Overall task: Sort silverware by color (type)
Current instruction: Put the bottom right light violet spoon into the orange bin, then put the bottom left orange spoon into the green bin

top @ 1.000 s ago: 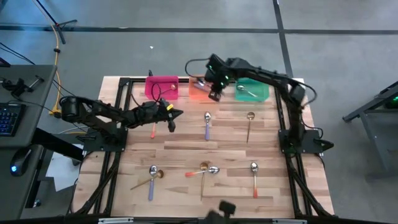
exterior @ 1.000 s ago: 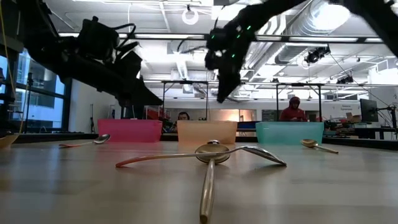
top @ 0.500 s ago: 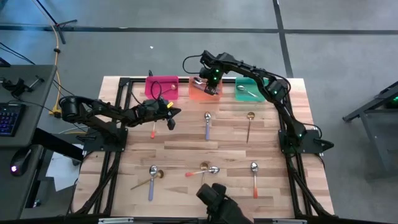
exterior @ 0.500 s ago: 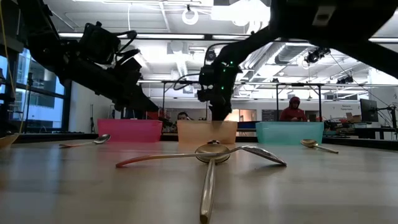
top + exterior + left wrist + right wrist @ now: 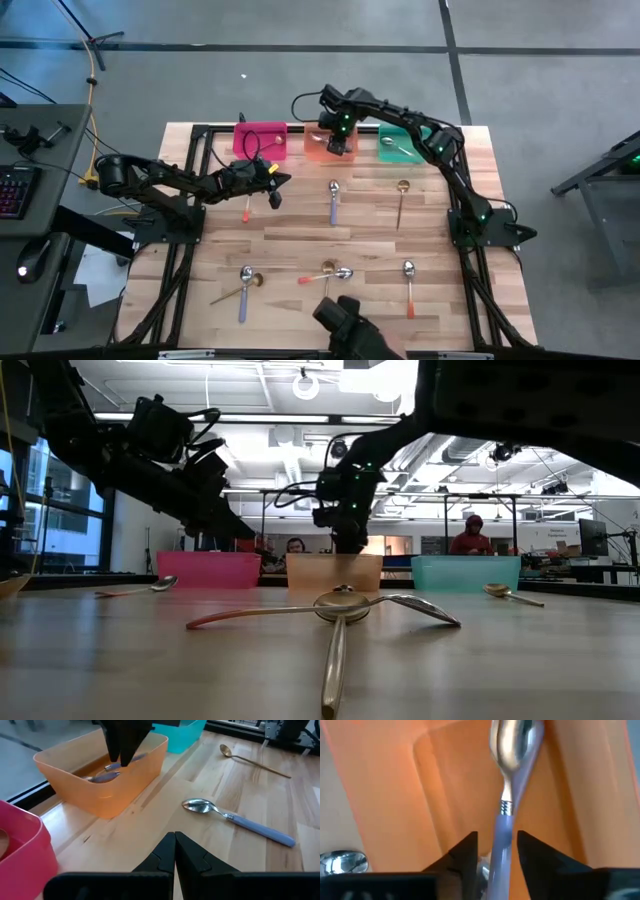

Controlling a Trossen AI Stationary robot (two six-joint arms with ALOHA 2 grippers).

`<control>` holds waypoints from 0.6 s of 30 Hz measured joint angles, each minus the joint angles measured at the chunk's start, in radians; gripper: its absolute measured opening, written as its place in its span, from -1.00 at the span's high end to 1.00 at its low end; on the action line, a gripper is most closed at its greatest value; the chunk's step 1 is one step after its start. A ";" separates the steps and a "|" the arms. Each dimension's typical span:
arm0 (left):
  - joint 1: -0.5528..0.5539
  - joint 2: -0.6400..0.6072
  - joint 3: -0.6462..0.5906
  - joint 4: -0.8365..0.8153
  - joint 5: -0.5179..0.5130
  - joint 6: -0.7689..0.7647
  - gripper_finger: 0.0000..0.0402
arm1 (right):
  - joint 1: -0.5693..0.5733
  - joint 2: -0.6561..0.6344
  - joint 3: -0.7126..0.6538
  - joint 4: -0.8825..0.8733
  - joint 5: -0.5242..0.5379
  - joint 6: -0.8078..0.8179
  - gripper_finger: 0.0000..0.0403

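A spoon with a purple-blue handle (image 5: 504, 822) points bowl-first (image 5: 512, 740) into the orange bin (image 5: 318, 150). My right gripper (image 5: 496, 834) hangs over that bin (image 5: 100, 785), pointing down, fingers apart on either side of the handle. In the left wrist view the spoon (image 5: 112, 770) shows inside the bin, just under those fingers. My left gripper (image 5: 175, 840) is shut and empty, held above the table's far left part (image 5: 288, 182), beside an orange-handled spoon (image 5: 246, 208). More silverware lies flat on the table. My right gripper's fingers (image 5: 470, 852) stand apart on both sides of the purple-blue handle (image 5: 503, 832), coming from above and lying along the spoon. Whether either finger touches the handle, I cannot tell. The spoon's bowl end is down in the orange bin.
A pink bin (image 5: 260, 138) and a teal bin (image 5: 405, 148) holding a spoon flank the orange one along the far edge. Loose spoons lie at mid-table (image 5: 333, 200) (image 5: 402, 198) and nearer (image 5: 244, 285) (image 5: 330, 272) (image 5: 409, 285). A dark object (image 5: 345, 325) sits at the near edge.
My right gripper has come down and a little toward the table's left and far edges, from between the orange and teal bins to just over the orange bin, and is still moving slowly.
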 joint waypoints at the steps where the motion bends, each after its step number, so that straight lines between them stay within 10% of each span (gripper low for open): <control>1: -0.001 0.000 0.000 0.000 -0.003 0.004 1.00 | 0.001 0.000 0.000 0.006 0.000 0.000 0.35; 13: -0.001 0.000 0.000 -0.008 0.036 0.053 1.00 | 0.018 -0.012 0.216 -0.137 0.031 -0.077 0.78; 18: 0.000 0.000 0.000 0.001 0.039 0.046 1.00 | 0.014 -0.098 0.044 0.086 -0.123 -0.011 0.96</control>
